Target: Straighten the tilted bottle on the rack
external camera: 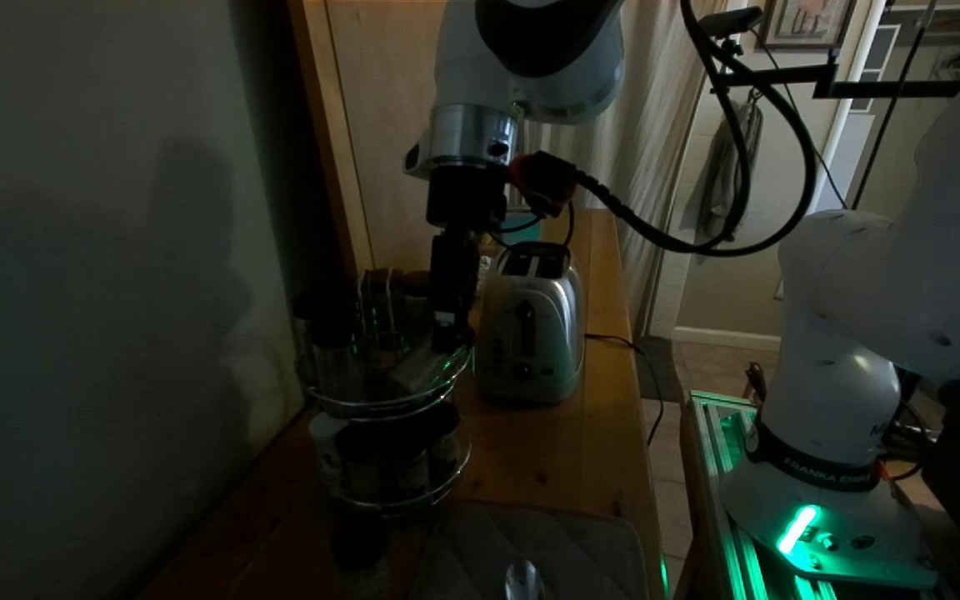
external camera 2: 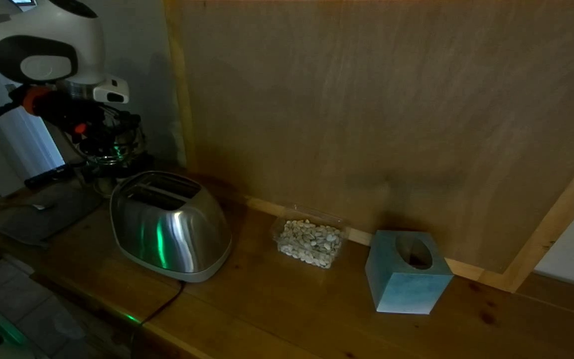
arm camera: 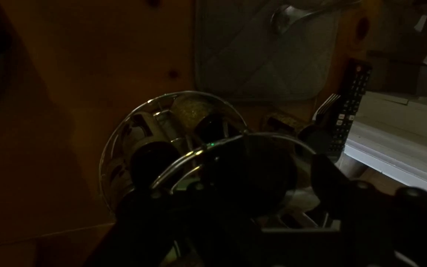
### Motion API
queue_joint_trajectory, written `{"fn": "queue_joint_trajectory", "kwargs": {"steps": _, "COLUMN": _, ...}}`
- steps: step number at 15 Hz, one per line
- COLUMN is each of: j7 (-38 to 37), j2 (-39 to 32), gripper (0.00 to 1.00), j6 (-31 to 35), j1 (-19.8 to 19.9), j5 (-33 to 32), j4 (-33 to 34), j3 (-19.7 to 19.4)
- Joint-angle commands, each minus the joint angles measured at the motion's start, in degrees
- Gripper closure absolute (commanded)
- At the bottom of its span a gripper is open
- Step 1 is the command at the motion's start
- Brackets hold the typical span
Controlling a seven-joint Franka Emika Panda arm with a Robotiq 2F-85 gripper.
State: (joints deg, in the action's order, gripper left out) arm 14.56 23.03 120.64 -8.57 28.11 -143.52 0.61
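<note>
The rack (external camera: 388, 406) is a round two-tier wire carousel with dark-capped jars on both tiers; its upper rim also shows in the wrist view (arm camera: 184, 158). A pale bottle (external camera: 415, 369) leans on the upper tier, its upper end at my gripper (external camera: 447, 337), which points down over the rack. In the wrist view a dark round cap (arm camera: 258, 172) lies between the fingers of my gripper (arm camera: 278, 168). A narrow gap shows between the cap and the right finger. The left finger merges into the dark, so its contact cannot be told.
The silver toaster (external camera: 530, 333) stands close beside the rack. A wall (external camera: 113, 333) is on the rack's other side. A jar (arm camera: 282, 122) lies near the rack, by a remote (arm camera: 352, 104) and a grey mat (arm camera: 243, 63) with a spoon (arm camera: 287, 16).
</note>
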Motion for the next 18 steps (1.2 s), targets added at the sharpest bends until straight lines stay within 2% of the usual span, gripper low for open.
{"fn": "queue_joint_trajectory", "kwargs": {"steps": 1, "j7": -1.7, "j2": 0.5, "gripper": 0.59, "j6": -1.2, "j1": 0.2, "j5": -0.1, "j4": 0.8, "j3": -0.2}}
{"fn": "queue_joint_trajectory", "kwargs": {"steps": 12, "j7": -9.7, "j2": -0.9, "gripper": 0.69, "j6": -6.5, "j1": 0.4, "j5": -2.2, "j4": 6.8, "j3": 2.0}}
{"fn": "queue_joint_trajectory", "kwargs": {"steps": 18, "j7": -15.6, "j2": -2.2, "gripper": 0.71, "j6": -10.9, "j1": 1.3, "j5": -8.6, "j4": 10.6, "j3": 3.9}}
